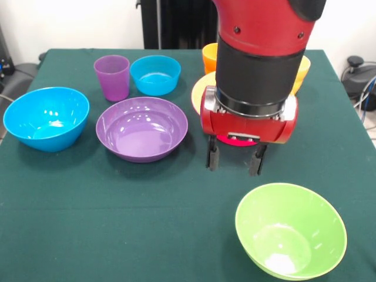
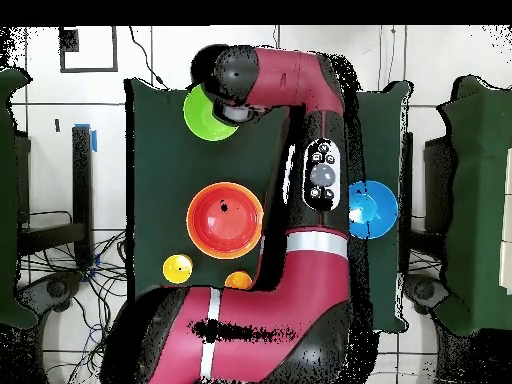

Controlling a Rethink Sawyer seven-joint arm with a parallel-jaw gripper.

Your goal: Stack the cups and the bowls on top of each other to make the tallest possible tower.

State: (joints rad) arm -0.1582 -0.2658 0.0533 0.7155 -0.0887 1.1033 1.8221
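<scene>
The table (image 1: 117, 235) I work at is covered with a dark green cloth. Past one far corner I see grey cables (image 1: 365, 88) looped. From above, a white tiled floor (image 2: 450, 60) surrounds it, and another green table (image 2: 480, 250) stands well apart.

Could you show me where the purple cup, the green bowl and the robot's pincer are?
Small glossy purple plastic cup (image 1: 112, 78): front view, on its side wall.
Glossy round green plastic bowl (image 1: 291, 230): front view, on its inner wall.
Robot's black two-fingered pincer (image 1: 235, 158): front view, midway between its fingertips.
</scene>
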